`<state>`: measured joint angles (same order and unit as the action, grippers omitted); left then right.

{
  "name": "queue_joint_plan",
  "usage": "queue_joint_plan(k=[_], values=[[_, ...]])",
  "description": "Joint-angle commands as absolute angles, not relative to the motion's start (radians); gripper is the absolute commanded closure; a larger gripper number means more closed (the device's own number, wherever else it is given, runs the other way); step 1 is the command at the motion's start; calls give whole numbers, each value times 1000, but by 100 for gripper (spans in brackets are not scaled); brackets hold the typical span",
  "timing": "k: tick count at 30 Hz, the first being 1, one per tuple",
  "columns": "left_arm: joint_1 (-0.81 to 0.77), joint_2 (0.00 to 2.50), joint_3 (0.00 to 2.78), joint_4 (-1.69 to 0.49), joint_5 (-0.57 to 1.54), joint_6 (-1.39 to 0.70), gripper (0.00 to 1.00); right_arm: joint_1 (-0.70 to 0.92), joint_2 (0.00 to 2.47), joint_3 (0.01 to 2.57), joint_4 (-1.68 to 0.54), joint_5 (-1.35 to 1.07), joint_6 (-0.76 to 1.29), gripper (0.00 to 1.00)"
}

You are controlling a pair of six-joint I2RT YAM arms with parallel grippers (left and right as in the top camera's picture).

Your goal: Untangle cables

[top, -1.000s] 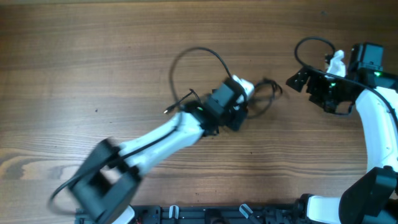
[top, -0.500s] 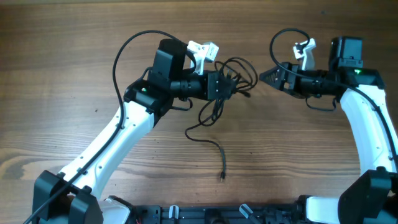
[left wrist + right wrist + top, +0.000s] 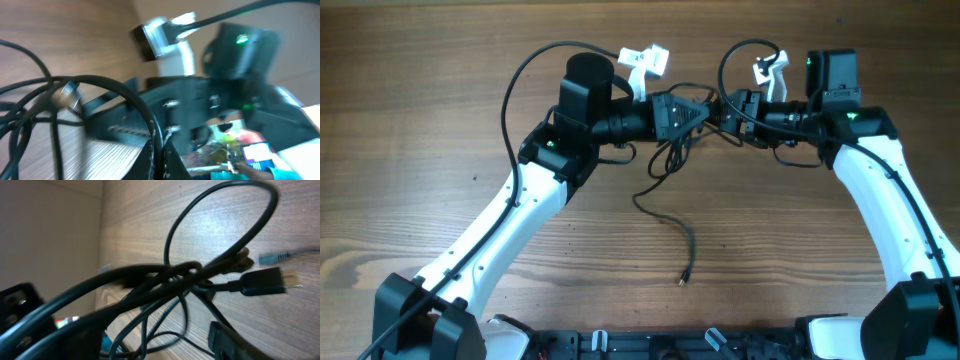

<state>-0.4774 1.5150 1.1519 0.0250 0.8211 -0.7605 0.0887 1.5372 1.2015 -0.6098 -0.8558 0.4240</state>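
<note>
Black cables (image 3: 150,277) bunch at the overhead view's upper middle, clamped tight in the left gripper (image 3: 692,113); the right gripper (image 3: 726,106) meets them, though I can't tell if it grips. Pulling apart hard might cinch them tighter.

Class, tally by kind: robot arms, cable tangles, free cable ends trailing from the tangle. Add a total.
Robot arms: 2, left arm and right arm
Cable tangle: 1
Trailing cable ends: at least 2
Total: at least 5
</note>
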Motion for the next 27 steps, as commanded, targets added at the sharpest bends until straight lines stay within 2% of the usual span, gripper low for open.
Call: queue_joint_plan(k=[1,6,7,10,14,18,19,20,23,24,27], values=[[-480,1515,1162,200,943,-941,96,109,1551,1222,-588,-774,518,40],[-463,1512,1162,561,980,-1174,96,70,1551,1222,-583,-617,555,60],[-444,1509,1162,639,980,-1243,96,36,1551,1222,-584,-618,561,67],[-405,1508,1162,743,979,-1353,96,-21,1551,1222,-588,-618,549,77],[-331,1508,1162,894,938,-1593,96,-71,1554,1201,-588,-618,523,96],[-298,1508,1162,982,843,-1709,96,-78,1555,1184,-573,-727,429,95],[-298,1508,1162,979,832,-1706,96,-78,1554,1185,-550,-831,363,87],[-299,1511,1161,962,831,-1706,96,-78,1554,1185,-525,-926,310,75],[-299,1511,1162,865,831,-1706,96,-76,1554,1185,-459,-1127,242,47],[-299,1511,1162,833,825,-1706,96,-70,1554,1185,-437,-1191,234,43],[-299,1511,1162,802,803,-1706,96,-37,1554,1185,-389,-1277,206,40]])
